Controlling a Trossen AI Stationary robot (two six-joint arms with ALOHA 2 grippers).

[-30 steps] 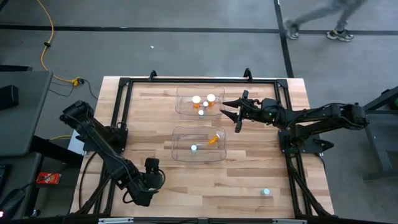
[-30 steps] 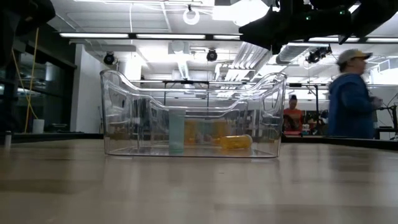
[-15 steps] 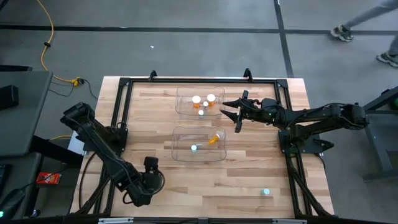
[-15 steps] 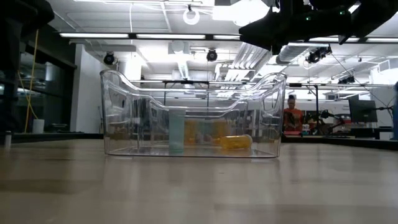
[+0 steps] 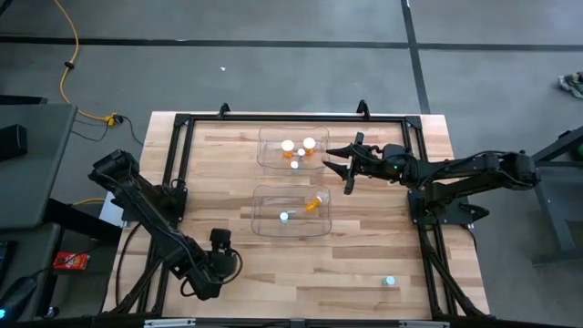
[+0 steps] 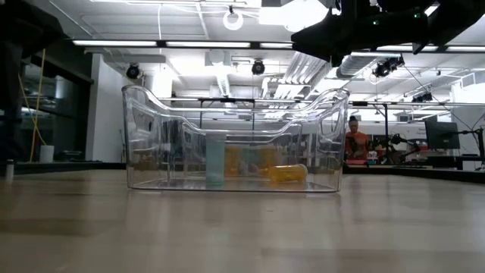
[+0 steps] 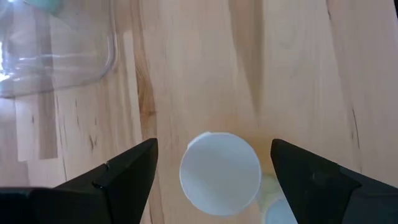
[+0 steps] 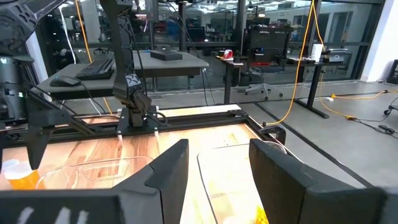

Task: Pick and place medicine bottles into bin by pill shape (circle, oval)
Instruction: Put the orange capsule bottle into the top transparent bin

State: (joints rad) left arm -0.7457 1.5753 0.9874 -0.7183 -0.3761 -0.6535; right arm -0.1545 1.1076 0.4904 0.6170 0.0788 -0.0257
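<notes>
Shifted slightly toward the near bin (image 5: pixel 291 212), left end effector (image 7: pixel 211 171) hangs open over a white-capped bottle (image 7: pixel 220 173); right end effector (image 5: pixel 339 163) half-open, empty.

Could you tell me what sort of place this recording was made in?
Probably a robotics lab or workshop: a wooden table in a black frame stands on a taped concrete floor, with desks, monitors and ceiling strip lights beyond.

Two bins sit mid-surface (image 5: pixel 364 273): the far bin (image 5: pixel 270 153) holds several medicine bottles (image 5: pixel 298 148), and the near bin (image 5: pixel 266 223), in front of it, holds two more. One bottle (image 5: pixel 390 281) stands alone near the front right corner. The right gripper (image 5: pixel 335 164) hangs just right of the far bin; the left gripper (image 5: pixel 221 261) is at the front left, above a capped bottle (image 7: pixel 220 173).
</notes>
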